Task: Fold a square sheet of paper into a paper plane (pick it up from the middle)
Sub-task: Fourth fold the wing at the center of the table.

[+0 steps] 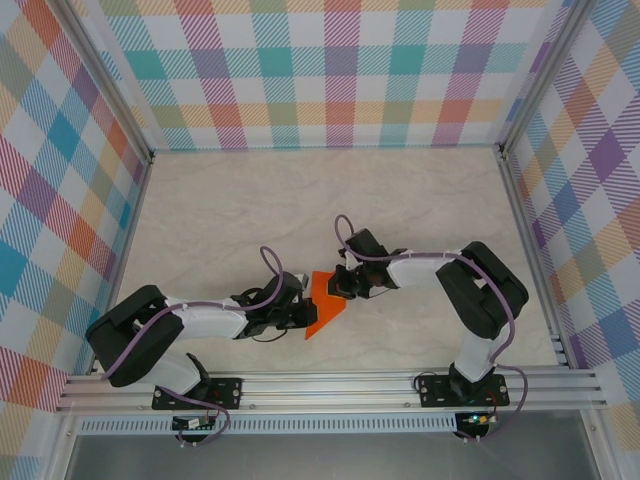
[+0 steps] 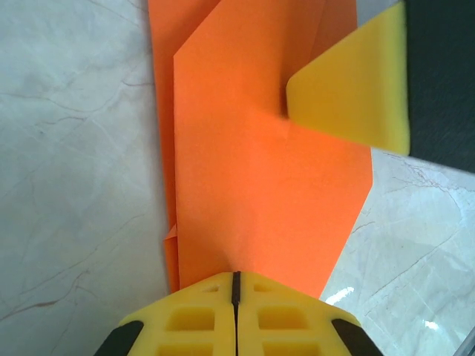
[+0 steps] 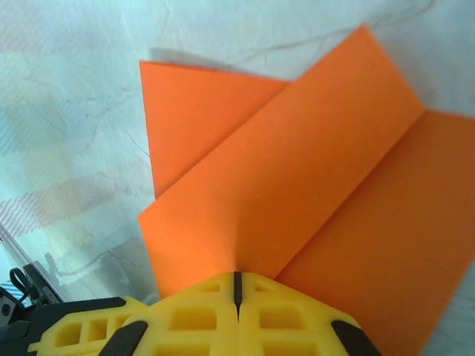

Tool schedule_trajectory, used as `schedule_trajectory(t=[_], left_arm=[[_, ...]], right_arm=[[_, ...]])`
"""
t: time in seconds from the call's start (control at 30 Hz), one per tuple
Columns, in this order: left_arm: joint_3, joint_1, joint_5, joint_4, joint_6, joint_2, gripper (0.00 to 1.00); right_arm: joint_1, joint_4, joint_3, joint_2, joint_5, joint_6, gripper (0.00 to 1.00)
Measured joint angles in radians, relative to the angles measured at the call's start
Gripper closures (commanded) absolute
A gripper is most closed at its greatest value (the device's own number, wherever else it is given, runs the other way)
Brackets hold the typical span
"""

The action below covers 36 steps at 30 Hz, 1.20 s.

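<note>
At the near middle of the table, the left gripper (image 2: 236,280) has its yellow jaws pressed together, pinching one edge of the thin bright orange sheet of paper (image 2: 252,163), which is partly folded with overlapping flaps. The right gripper (image 3: 237,280) is closed too, clamped on the opposite edge; one of its yellow fingertips (image 2: 356,89) overlaps the paper in the left wrist view. The sheet sits between both grippers over the pale marbled tabletop (image 1: 230,200); flat or lifted, can't tell.

Square sheet of paper (image 1: 322,305): bright orange, partly folded, flaps overlapping along straight creases, lying front-centre on the table (image 1: 250,210).
</note>
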Motion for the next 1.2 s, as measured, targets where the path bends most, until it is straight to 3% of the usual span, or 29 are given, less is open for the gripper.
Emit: schedule_trajectory(t=[0.3, 0.67, 0.83, 1.2], left_arm=[[0.001, 0.000, 0.001, -0.002, 0.000, -0.002, 0.93], [0.031, 0.015, 0.028, -0.132, -0.005, -0.090, 0.81], [0.054, 0.059, 0.088, -0.069, -0.031, -0.083, 0.80], [0.063, 0.084, 0.190, 0.080, -0.092, 0.090, 0.80]], right_arm=[[-0.002, 0.030, 0.024, 0.053, -0.044, -0.005, 0.99], [-0.001, 0.056, 0.029, 0.075, -0.069, -0.024, 1.00], [-0.001, 0.064, 0.029, 0.077, -0.072, -0.027, 1.00], [-0.001, 0.076, 0.026, 0.080, -0.075, -0.027, 1.00]])
